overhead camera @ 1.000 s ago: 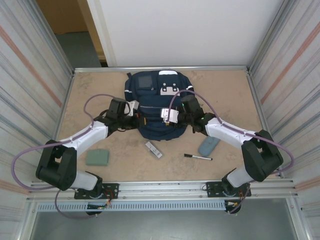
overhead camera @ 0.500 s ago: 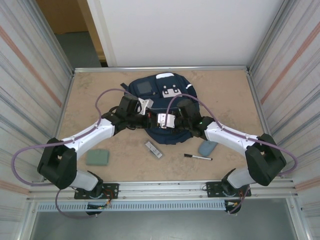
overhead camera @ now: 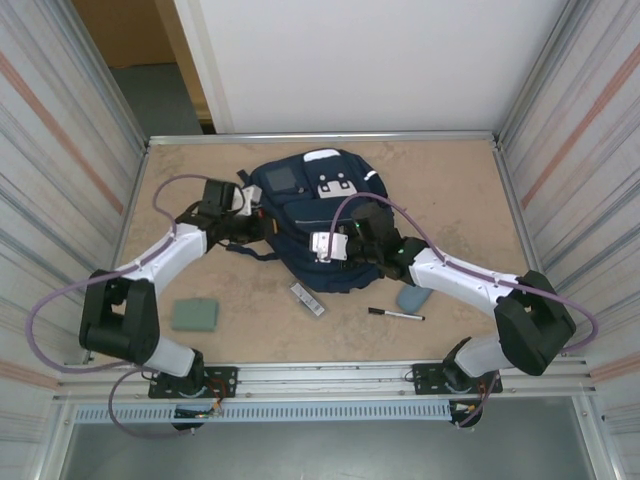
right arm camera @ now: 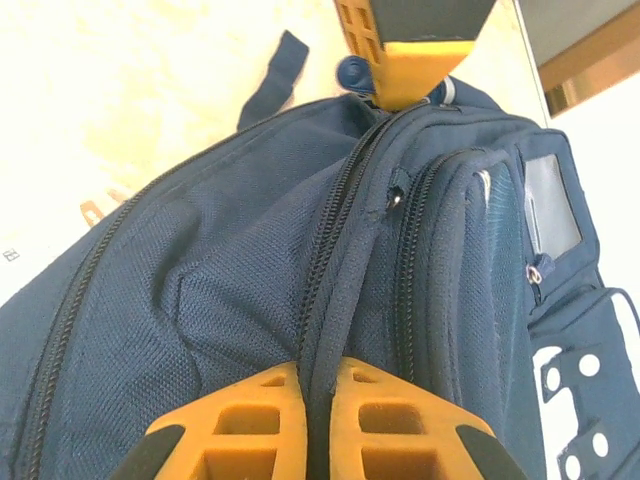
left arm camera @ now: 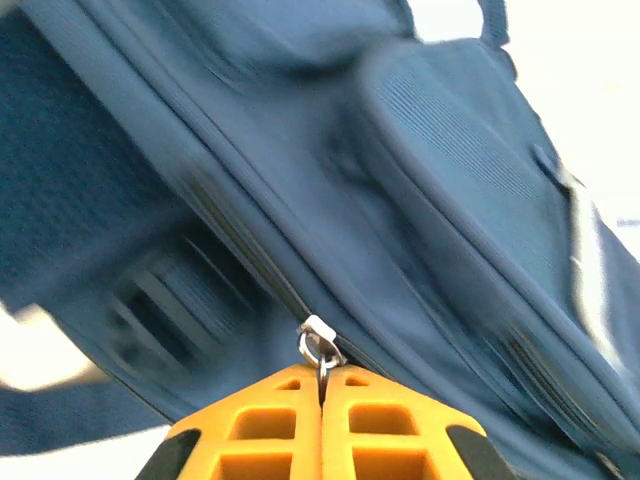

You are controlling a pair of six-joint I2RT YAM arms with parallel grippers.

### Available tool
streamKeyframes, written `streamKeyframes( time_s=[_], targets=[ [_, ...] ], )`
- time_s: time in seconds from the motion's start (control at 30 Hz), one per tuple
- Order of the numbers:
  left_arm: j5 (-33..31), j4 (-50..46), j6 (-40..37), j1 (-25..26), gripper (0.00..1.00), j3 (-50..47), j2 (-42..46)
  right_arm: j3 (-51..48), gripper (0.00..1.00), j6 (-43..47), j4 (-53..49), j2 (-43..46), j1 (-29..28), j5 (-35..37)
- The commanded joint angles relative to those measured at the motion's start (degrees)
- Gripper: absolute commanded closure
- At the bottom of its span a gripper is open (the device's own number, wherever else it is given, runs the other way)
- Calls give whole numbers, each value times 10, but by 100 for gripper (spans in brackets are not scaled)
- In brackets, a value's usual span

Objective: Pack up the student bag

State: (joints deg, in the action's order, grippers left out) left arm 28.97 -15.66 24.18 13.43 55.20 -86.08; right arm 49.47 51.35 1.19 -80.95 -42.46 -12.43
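The bag point(overhead camera: 295, 210) lies flat on the table point(overhead camera: 450, 190) in the upper middle of the top view, turned a little so that its white patches face the upper right and its lower edge points to the bottom centre. Both arms reach in from the bottom corners and meet it from either side. The left gripper point(left arm camera: 322, 378) is at the bag's left edge. In the left wrist view its orange fingers are pressed together at the bottom centre of the frame, clamped on the small metal zip pull point(left arm camera: 318, 338), with the blurred navy body of the bag above them. The right gripper point(right arm camera: 318, 385) sits on the bag's lower right part in the top view. In the right wrist view its fingers are nearly closed at the bottom centre, pinching a ridge of navy fabric that runs just beside a zip. That zip runs up the frame to the upper centre, where an orange finger of the left gripper touches the bag's far end. A loose dark strap point(right arm camera: 275, 62) lies on the table at the upper left of that view. Toward the bottom of the top view, off the bag, lie a green pad point(overhead camera: 195, 314) at lower left, a small grey pack point(overhead camera: 308, 299) just below the bag, a black pen point(overhead camera: 396, 314) to its right, and a blue-grey thing point(overhead camera: 413, 297) partly under the right arm.
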Motion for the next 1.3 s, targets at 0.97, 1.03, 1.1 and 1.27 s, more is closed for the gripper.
streamKeyframes(
  time_s=[0.97, 1.03, 1.1, 1.27],
  targets=[
    [-30, -75, 44, -10, 65, -90, 151, 99, 56, -148, -115, -50, -54, 26],
    [-43, -107, 43, 30, 64, -79, 179, 101, 54, -163, -131, -33, -57, 30],
    [-82, -129, 42, 80, 61, -64, 197, 104, 54, -178, -149, -15, -65, 59],
    [-97, -131, 52, 152, 58, -28, 172, 71, 41, -216, -115, 45, -66, 121]
  ],
)
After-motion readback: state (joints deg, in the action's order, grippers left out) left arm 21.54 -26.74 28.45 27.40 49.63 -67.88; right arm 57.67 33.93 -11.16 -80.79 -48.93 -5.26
